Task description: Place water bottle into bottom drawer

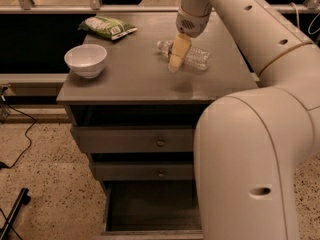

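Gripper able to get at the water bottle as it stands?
Probably yes. The gripper is right at the water bottle lying on the cabinet top; the bowl and snack bag sit well aside.

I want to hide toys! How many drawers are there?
3, stacked: top drawer, middle drawer beneath, bottom drawer open, lowest. The tool is at the water bottle.

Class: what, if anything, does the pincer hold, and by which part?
Nothing. The pincer is at the neck end of the water bottle, which lies on the cabinet top.
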